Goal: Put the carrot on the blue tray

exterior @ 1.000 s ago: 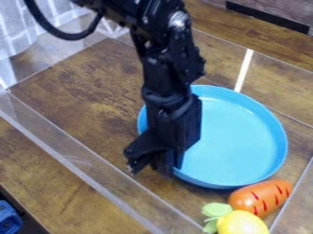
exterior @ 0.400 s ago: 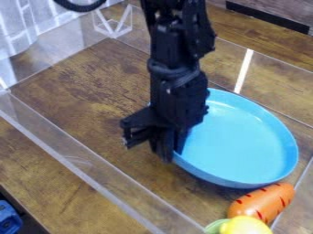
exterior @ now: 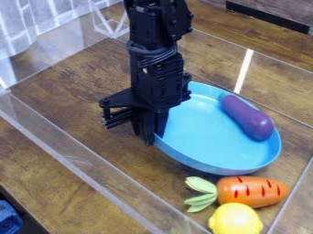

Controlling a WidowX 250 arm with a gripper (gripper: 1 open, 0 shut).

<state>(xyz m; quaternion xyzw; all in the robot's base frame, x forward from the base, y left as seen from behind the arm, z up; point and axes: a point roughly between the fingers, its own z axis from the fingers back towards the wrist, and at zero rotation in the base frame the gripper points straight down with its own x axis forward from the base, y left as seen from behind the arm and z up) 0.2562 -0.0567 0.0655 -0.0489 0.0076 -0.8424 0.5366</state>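
- The pincer [exterior: 149, 132] is clenched, its tips low at the tray's left edge; whether the rim is pinched between them, I cannot tell.
- The black arm [exterior: 156, 55] comes down from the top of the view and hides part of the tray's left side.
- The carrot [exterior: 253, 191] is off the tray, lying on its side just beside the near edge, in the lower right of the view.
- Its orange body shows dark grooves, and its light green leafy top [exterior: 200, 194] points left.
- The blue tray [exterior: 221, 151] is round, with a raised rim, and sits right of the pincer.
- 1 purple eggplant [exterior: 248, 117] lies in the tray, toward the right side.
- 1 yellow lemon [exterior: 235, 219] is just below the carrot in the view, close to the bottom edge.
- The brown wooden table [exterior: 61, 164] lies under these things, with a white line [exterior: 244, 70] on it beyond the tray.
- A clear strip [exterior: 91, 163] runs slantwise across the left side.
- A blue object [exterior: 9, 219], partly cut off, shows in the lower left corner.
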